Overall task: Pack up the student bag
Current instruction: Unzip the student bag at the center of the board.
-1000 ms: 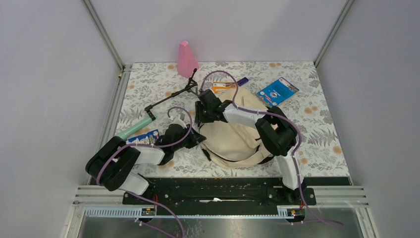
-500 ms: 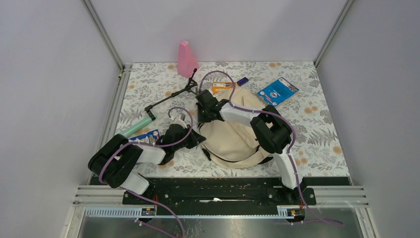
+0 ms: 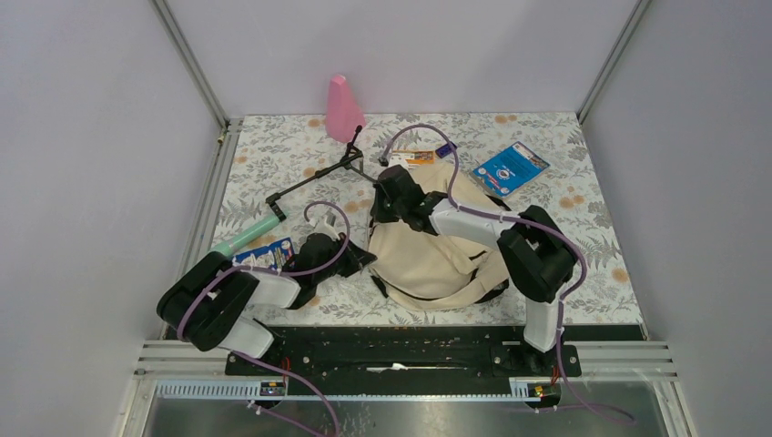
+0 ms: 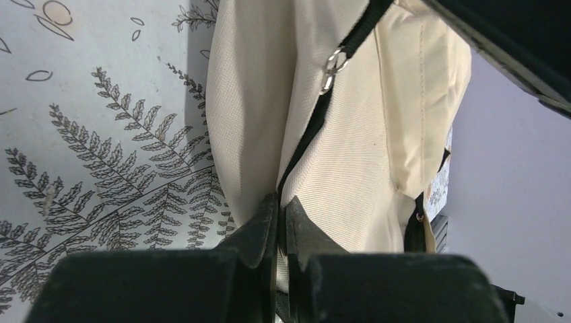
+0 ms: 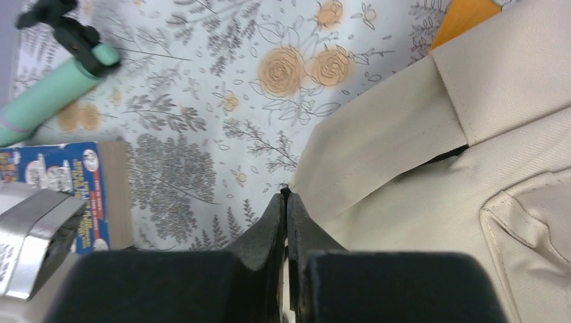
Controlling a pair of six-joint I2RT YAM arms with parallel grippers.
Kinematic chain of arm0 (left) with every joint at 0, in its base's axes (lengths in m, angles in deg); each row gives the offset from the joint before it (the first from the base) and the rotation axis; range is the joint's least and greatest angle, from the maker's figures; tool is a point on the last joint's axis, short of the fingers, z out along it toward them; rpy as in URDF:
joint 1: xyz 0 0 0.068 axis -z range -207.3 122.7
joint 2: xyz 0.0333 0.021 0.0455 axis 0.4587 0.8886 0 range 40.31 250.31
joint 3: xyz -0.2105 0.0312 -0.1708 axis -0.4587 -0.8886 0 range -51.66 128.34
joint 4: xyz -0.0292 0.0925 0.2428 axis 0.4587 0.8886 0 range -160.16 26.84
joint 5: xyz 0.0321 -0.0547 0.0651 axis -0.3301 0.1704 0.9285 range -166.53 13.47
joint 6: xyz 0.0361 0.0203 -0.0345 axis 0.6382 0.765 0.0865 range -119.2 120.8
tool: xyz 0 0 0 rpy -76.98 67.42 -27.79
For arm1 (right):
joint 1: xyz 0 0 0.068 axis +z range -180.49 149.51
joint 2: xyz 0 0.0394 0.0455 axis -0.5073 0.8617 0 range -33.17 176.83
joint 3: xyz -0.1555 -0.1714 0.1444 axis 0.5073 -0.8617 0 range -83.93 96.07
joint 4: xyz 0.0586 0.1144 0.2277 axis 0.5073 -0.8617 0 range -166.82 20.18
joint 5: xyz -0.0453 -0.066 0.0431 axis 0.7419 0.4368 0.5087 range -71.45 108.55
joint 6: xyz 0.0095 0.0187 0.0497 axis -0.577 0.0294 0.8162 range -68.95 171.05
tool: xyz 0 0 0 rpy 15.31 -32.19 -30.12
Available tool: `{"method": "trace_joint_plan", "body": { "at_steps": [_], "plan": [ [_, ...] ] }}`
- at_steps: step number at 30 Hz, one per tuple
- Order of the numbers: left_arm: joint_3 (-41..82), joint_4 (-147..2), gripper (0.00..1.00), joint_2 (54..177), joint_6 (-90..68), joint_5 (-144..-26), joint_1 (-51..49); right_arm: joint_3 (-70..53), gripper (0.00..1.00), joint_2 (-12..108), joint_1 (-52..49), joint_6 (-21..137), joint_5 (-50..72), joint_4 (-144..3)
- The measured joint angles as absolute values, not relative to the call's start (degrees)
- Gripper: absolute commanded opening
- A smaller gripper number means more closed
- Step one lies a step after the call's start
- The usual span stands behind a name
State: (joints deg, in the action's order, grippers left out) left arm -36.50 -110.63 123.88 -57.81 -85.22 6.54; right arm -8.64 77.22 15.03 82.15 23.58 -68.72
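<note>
On the floral-print table (image 3: pixel 592 246), at the far left lies a smooth mint-green handle (image 3: pixel 244 238) joined to a thin black rod (image 3: pixel 314 178). Just beside it lies a flat blue printed pack (image 3: pixel 270 249), and a pink cone-shaped bottle (image 3: pixel 343 107) stands upright at the far edge. The left gripper (image 4: pixel 279 210) lies low at the bag's left side, its 2 jaws pressed together on a black strap with a metal ring. The student bag (image 3: pixel 432 255) lies flat in the middle of the table. It is soft woven cream fabric with stitched seams. Its long axis runs near to far, the rounded end with black trim toward the arm bases and the narrower end toward the far edge. Its inside cannot be seen. The right gripper (image 5: pixel 285 200) has its jaws closed on the corner of a cream flap at the bag's far-left part. Beyond the bag lie an orange card (image 3: pixel 411 158) and, further right, a glossy blue booklet (image 3: pixel 511 167).
</note>
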Motion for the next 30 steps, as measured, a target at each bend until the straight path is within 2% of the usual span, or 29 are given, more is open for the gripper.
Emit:
{"method": "trace_joint_plan", "body": {
  "at_steps": [6, 7, 12, 15, 21, 25, 30],
  "plan": [
    [-37.4, -110.6, 0.02, 121.8, -57.7, -85.0, 6.5, -11.5, 0.0, 74.7, 15.2, 82.2, 24.3, -65.7],
    [-37.6, -110.5, 0.06, 121.5, -57.7, -85.0, 6.5, -12.4, 0.0, 74.6, 15.2, 82.3, 24.8, -65.2],
    [-38.4, -108.0, 0.52, 118.8, -55.6, -85.2, 6.5, -18.6, 0.0, 72.8, 15.2, 83.3, 27.1, -62.7],
    [-38.4, -105.7, 0.63, 116.1, -53.5, -84.8, 6.6, -21.0, 0.0, 71.4, 15.2, 84.0, 27.8, -61.2],
    [-36.7, -100.6, 0.63, 111.4, -48.4, -82.0, 6.4, -23.3, 0.0, 69.0, 15.2, 85.4, 27.9, -58.7],
    [-34.6, -99.6, 0.51, 112.1, -47.1, -81.5, 5.3, -24.6, 0.0, 67.5, 15.2, 86.1, 27.9, -58.2],
    [-33.7, -104.2, 0.47, 116.5, -49.1, -83.0, 2.7, -26.0, 0.0, 66.4, 15.2, 86.5, 27.9, -57.8]
  ]
}}
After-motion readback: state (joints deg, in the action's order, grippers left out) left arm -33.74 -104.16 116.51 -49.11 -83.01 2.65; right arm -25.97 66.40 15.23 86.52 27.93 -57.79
